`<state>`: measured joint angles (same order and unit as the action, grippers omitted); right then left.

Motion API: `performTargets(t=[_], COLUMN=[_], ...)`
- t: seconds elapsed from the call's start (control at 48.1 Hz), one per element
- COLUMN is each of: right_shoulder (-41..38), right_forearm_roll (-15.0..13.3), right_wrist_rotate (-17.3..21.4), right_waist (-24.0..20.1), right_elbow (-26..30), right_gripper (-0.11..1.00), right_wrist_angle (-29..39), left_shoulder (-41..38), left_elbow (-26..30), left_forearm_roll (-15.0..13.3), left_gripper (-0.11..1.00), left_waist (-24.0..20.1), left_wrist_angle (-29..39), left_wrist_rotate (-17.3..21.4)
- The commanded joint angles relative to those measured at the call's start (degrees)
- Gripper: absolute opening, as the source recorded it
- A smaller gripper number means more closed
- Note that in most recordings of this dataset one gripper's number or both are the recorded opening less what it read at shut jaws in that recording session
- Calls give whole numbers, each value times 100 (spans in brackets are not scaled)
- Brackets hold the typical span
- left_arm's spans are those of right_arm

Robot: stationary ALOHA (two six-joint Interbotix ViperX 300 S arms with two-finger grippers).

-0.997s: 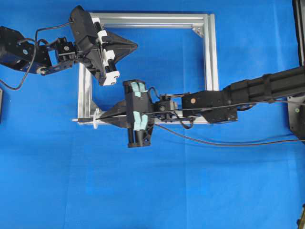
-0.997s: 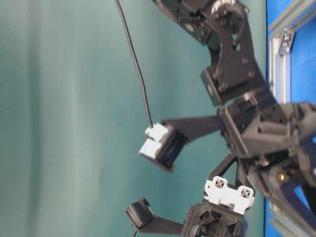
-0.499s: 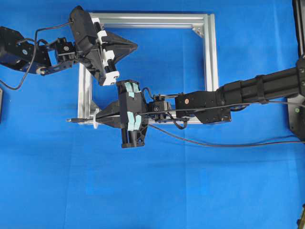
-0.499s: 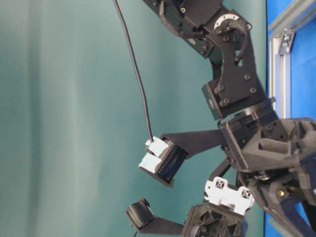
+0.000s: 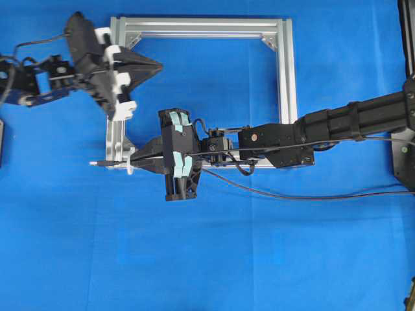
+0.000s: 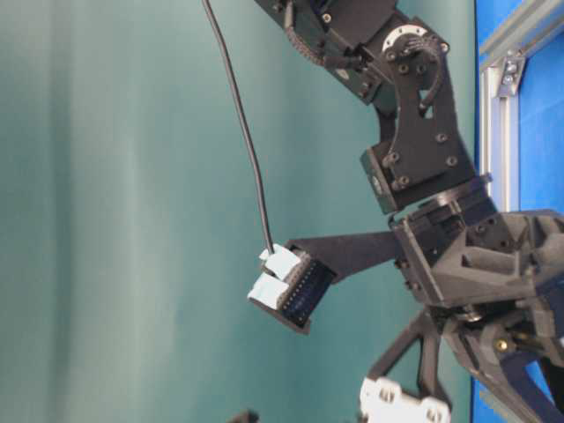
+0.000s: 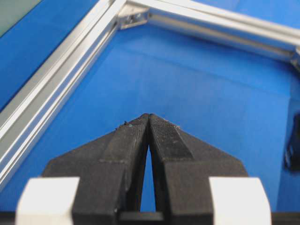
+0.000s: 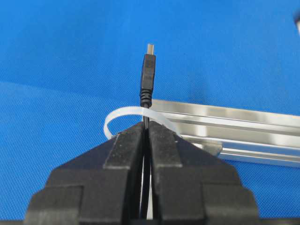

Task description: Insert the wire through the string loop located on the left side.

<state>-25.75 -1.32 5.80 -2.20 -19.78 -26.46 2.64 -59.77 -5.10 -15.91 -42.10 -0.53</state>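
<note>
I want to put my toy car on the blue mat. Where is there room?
The widest bare mat lies below the right gripper and its trailing wire. There is also room inside the silver frame, right of the left gripper. The frame's lower left corner is crowded: gripper, wire tip and string loop meet there.

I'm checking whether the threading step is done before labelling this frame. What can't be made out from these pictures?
- Right wrist view: the right tool covers the near part of the string loop, so whether the wire runs through it is unclear.
- Overhead view: the loop is too small; the plug tip shows just past the frame.
- Table-level view: arms block both things.
- Left wrist view: the left tool shows shut; the loop is outside the picture.
</note>
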Motion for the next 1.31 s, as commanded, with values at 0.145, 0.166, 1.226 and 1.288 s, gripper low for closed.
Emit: performTargets(t=[0.145,0.166,1.226,1.288], right_shoulder=[123,123,123,123], right_forearm_roll=[0,0,0,0], right_wrist_rotate=[9,9,9,9], right_waist=[0,0,0,0], right_elbow=[105,105,132,132], right_gripper=[0,0,0,0], right_wrist_angle=[-26,-26,-26,-26], left_shoulder=[1028,1125,2751,2751], left_elbow=[-844,-923,-1854,-1854], left_forearm_roll=[18,18,44,44], left_gripper=[0,0,0,0], left_waist=[-26,-18,1898,2074], left_wrist_angle=[-35,-35,633,633], left_wrist_rotate=[0,0,-105,-105])
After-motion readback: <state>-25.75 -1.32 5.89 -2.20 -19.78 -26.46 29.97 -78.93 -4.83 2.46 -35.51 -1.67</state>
